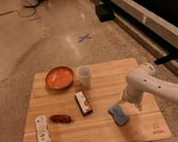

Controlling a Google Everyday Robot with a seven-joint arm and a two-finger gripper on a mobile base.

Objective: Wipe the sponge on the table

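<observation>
Polished floor surrounds the low, light wooden slatted table. Its small light-blue rectangular sponge lies front right, just left of the white arm's gripper, outside the parted, empty jaws.

All of it sits on the table: bowl at the back left, cup just right of it, nearly touching. The snack bar packet lies in the middle, in front of the cup. Front left is a tube lying lengthwise by the edge, with a small oblong item between it and the packet. The sponge is front right of the packet, and the gripper is just behind and right of it, its arm reaching in from the right
</observation>
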